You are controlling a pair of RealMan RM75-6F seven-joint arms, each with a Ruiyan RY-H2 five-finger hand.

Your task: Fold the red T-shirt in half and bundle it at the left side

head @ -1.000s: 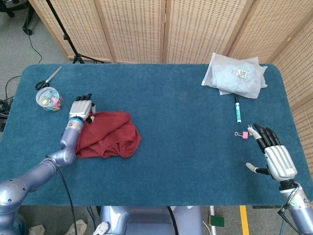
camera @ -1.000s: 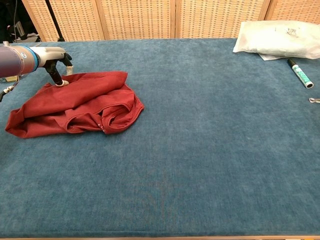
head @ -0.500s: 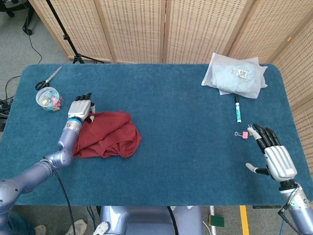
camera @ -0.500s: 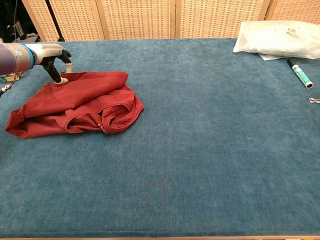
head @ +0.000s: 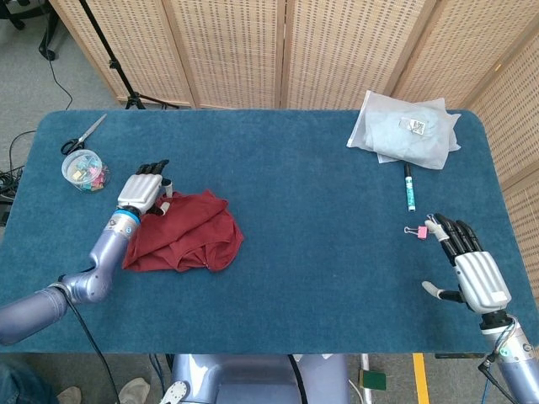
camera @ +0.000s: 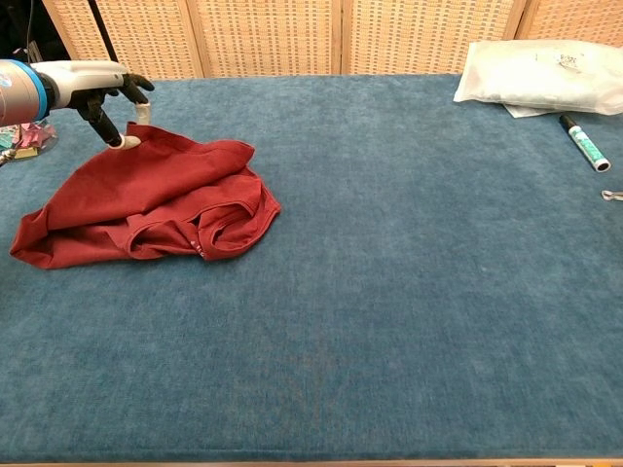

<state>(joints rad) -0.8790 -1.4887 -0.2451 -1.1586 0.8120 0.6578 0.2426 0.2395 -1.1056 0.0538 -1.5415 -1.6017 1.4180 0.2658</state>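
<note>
One red T-shirt [head: 185,233] is lying crumpled on the left part of the blue table [head: 303,210], bunched into a rough heap with folds showing. One pair of scissors [head: 82,135] is sitting at the far left corner, and one clear round tub [head: 84,170] of coloured clips is standing just in front of it. Over on the right, one white plastic bag [head: 406,130] is resting at the far edge, one marker pen [head: 409,187] is lying nearer, and one small pink clip [head: 416,231] is sitting nearer again.

The left hand [head: 143,188] is reaching in over the shirt's far-left edge, palm down; in the chest view its fingers [camera: 119,136] are pinching a bit of the red fabric and holding that corner lifted off the table. The left arm is running back toward the near-left edge.

The right hand [head: 468,265] is hovering flat near the right edge, fingers spread apart and pointing away, holding nothing, its fingertips just beside the pink clip.
</note>
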